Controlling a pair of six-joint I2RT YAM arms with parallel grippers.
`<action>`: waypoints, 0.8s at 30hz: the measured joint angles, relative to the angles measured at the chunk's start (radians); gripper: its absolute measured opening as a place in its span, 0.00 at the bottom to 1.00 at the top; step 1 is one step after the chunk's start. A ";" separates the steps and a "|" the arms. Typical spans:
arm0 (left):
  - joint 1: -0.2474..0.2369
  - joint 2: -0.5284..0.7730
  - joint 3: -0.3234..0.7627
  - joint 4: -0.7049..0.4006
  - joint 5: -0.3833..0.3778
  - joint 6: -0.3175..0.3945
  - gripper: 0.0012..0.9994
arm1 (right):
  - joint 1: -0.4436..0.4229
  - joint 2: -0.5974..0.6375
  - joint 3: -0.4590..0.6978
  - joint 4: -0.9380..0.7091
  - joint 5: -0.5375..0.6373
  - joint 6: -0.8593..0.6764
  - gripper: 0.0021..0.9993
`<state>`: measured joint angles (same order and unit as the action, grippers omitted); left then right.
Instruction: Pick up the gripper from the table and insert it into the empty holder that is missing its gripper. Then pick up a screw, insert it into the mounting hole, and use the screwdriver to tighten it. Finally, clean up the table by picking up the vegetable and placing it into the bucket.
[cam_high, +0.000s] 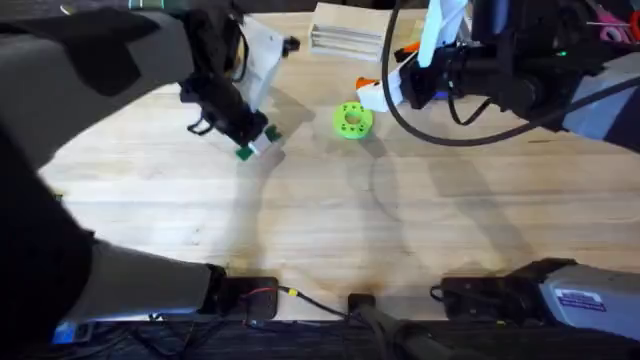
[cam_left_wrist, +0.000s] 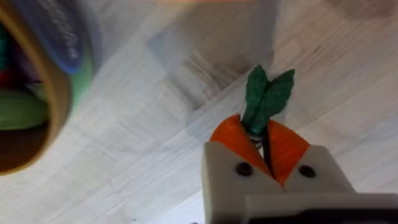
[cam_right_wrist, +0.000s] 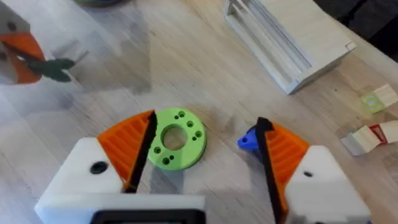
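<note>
While above the table (cam_high: 330, 220), vegetable (cam_left_wrist: 266, 94) in left tool (cam_left_wrist: 266, 146), seemingly lifted.

Pale, matt wood grain runs across the desk (cam_high: 330, 220). The left pincer (cam_left_wrist: 268, 144) pairs matt white plastic with ribbed orange pads around the vegetable (cam_left_wrist: 266, 99), its leaves soft and felt-like. A smooth green plastic disc (cam_right_wrist: 177, 138) lies nearby.

A pale, light-grained wooden bench (cam_high: 330, 230) fills the middle of the overhead frame, crossed by soft grey shadows. At the top centre lies a flat light-wood slotted block (cam_high: 348, 30). Black cables (cam_high: 300, 298) run along the lower edge, where the bench ends in darkness.
</note>
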<state>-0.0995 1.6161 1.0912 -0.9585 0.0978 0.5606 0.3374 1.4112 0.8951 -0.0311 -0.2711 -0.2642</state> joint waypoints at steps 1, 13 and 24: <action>0.000 -0.019 0.020 0.001 0.001 0.000 0.02 | 0.000 0.000 0.000 0.000 0.000 0.000 0.99; 0.014 -0.191 0.146 0.161 -0.020 -0.020 0.02 | 0.000 0.000 0.000 0.000 0.000 0.001 0.99; 0.163 -0.161 0.146 0.397 -0.060 -0.355 0.02 | 0.000 0.000 0.000 0.000 0.000 0.003 0.99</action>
<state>0.0631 1.4550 1.2373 -0.5617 0.0382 0.2058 0.3374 1.4110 0.8951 -0.0315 -0.2714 -0.2615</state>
